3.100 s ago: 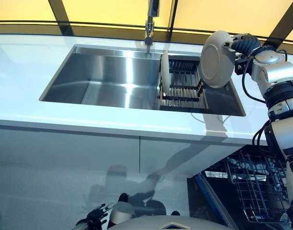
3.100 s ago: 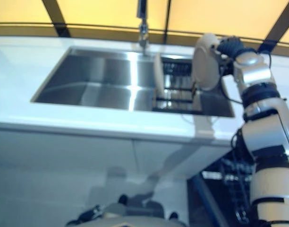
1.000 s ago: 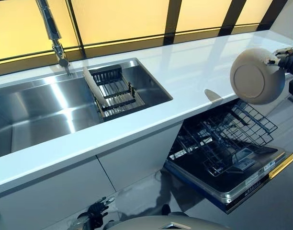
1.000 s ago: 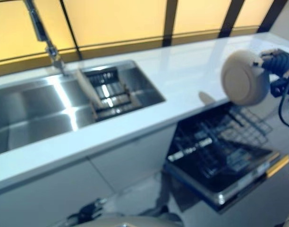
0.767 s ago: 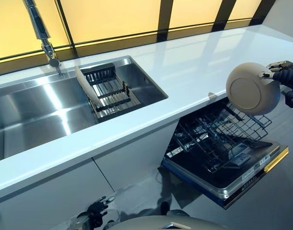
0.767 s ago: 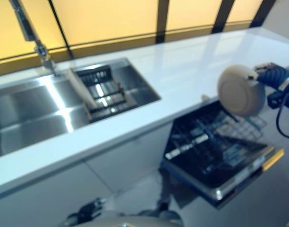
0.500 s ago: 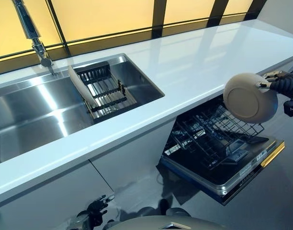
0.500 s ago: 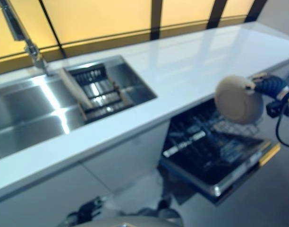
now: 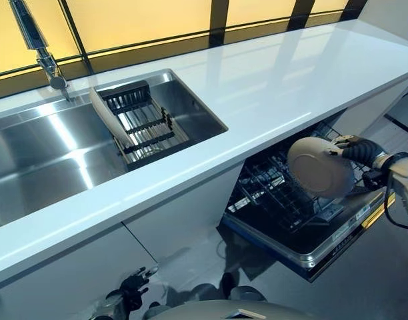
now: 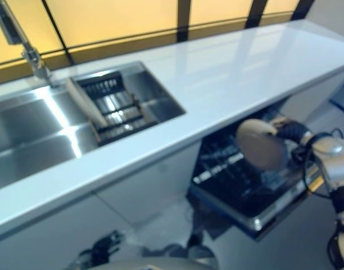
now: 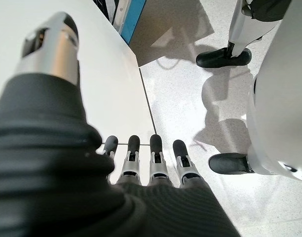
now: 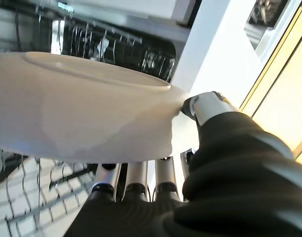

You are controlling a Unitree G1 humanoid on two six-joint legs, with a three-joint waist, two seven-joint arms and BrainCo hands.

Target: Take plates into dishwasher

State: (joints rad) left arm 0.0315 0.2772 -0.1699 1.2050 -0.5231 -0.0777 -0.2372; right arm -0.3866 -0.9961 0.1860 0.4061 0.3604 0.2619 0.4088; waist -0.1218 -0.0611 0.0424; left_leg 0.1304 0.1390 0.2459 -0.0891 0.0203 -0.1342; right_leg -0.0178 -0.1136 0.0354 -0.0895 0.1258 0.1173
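Glossy white counter (image 9: 271,87); brushed steel sink (image 9: 51,153); matt cream plate (image 9: 319,167); dark wire dishwasher rack (image 9: 274,190).

From my seat, the round cream plate (image 9: 319,166) leaves most of the right hand (image 9: 356,148) in view; in the wrist view its fingers (image 12: 136,176) run under the plate, so I can't see their tips. The plate also hides part of the black wire dishwasher rack (image 9: 277,190) behind it, and the rack's rear disappears under the white countertop (image 9: 271,87). The stainless steel sink (image 9: 37,160) is cut off at the frame's left edge. The left hand (image 9: 132,288) shows small near the bottom edge.
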